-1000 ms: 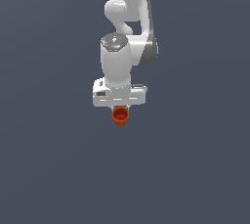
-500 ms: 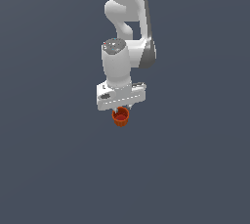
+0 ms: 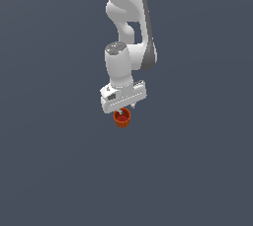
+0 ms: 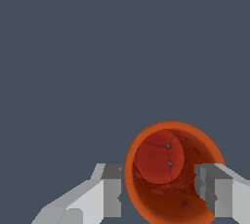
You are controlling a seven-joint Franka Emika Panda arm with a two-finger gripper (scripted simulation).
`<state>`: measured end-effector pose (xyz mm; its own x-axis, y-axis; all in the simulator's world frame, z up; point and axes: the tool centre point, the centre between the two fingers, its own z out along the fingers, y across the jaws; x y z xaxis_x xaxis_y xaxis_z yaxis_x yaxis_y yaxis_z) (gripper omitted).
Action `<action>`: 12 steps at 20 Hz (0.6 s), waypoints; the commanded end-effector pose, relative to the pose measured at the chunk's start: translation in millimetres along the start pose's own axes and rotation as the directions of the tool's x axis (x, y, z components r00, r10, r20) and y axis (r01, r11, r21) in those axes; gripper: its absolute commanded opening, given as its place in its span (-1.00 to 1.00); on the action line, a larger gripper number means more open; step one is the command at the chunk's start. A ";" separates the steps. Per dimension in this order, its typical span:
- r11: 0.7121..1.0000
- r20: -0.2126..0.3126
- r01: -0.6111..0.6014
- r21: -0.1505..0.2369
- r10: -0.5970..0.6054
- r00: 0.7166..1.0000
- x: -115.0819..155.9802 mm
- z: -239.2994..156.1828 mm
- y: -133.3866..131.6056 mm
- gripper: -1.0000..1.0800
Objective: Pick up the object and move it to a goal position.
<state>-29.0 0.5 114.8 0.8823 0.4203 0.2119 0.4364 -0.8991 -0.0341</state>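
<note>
The small orange-red cup (image 3: pixel 122 118) stands just under my white gripper (image 3: pixel 123 111), in the middle of the exterior view on the dark grey floor. In the wrist view the cup (image 4: pixel 171 179) shows its darker red inside and sits off toward my right finger. The left finger is clear of its outer wall and the right one is over its opening. My gripper (image 4: pixel 163 191) is open and doesn't hold the cup. The cup's lower outside is hidden by its own rim in the wrist view.
The white arm (image 3: pixel 129 32) rises from the hand to the top of the exterior view. A plain dark grey floor (image 3: pixel 54 170) lies all around. No other object or goal marker shows.
My hand has turned about its wrist, so the gripper bar now sits slanted instead of level. The cup stays at nearly the same spot.
</note>
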 end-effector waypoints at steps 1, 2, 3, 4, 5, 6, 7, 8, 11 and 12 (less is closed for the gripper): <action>0.999 -0.022 0.052 -0.002 -0.052 0.998 -4.3 3.8 -3.8 0.23; 0.997 -0.030 0.071 -0.003 -0.071 0.997 -6.0 5.1 -5.2 0.23; 0.996 -0.037 0.089 -0.005 -0.089 0.995 -7.6 6.2 -6.5 0.23; 0.994 -0.044 0.105 -0.007 -0.106 0.993 -9.1 7.3 -7.7 0.23; 0.993 -0.050 0.121 -0.009 -0.121 0.991 -10.5 8.2 -8.9 0.23; 0.991 -0.056 0.136 -0.012 -0.136 0.989 -11.9 9.1 -10.0 0.23; 0.989 -0.061 0.149 -0.014 -0.150 0.987 -13.2 9.8 -11.0 0.23; 0.987 -0.065 0.162 -0.017 -0.163 0.985 -14.5 10.5 -11.9 0.23; 0.981 -0.077 0.193 -0.024 -0.194 0.978 -17.6 12.0 -14.2 0.23; 0.979 -0.080 0.201 -0.026 -0.203 0.976 -18.5 12.4 -14.8 0.23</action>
<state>-47.9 7.0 100.1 0.7697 0.5706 0.2862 0.5887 -0.8079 0.0272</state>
